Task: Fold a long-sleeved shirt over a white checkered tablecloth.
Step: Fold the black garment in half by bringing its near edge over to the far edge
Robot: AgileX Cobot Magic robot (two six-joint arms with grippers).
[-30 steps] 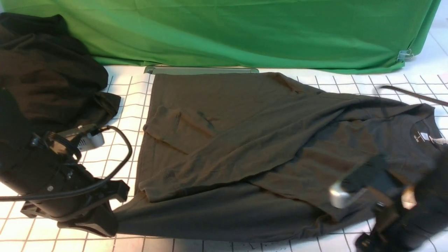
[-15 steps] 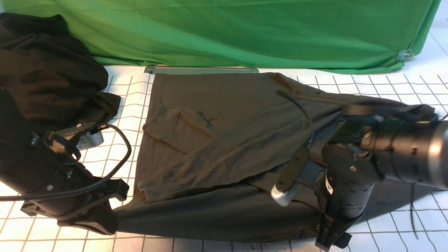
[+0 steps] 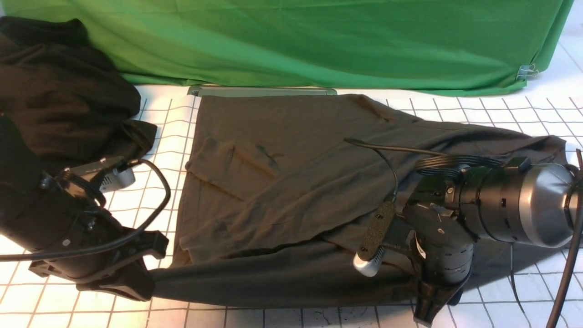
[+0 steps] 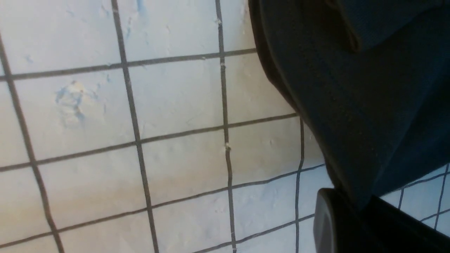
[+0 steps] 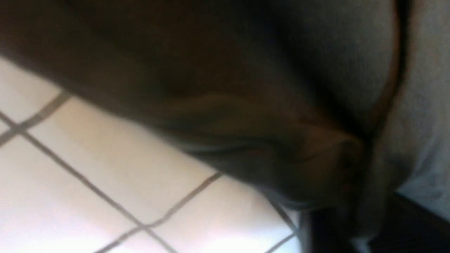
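Front view: long-sleeved shirt (image 3: 291,150) is lying across the white checkered tablecloth (image 3: 173,118), a sleeve crossing its body, main folds seemingly left.

Left wrist view: left gripper (image 4: 355,211) is pinching the shirt's edge.

Right wrist view: right gripper (image 3: 428,310) is meeting bunched cloth; too blurred to tell its grip.

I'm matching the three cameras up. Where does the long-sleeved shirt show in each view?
Front view: the long-sleeved shirt lies spread across the middle.
Left wrist view: dark cloth along one side, beside bare grid.
Right wrist view: blurred dark cloth over most of the picture.
Shared landmark: the white checkered tablecloth, its grid in all three.
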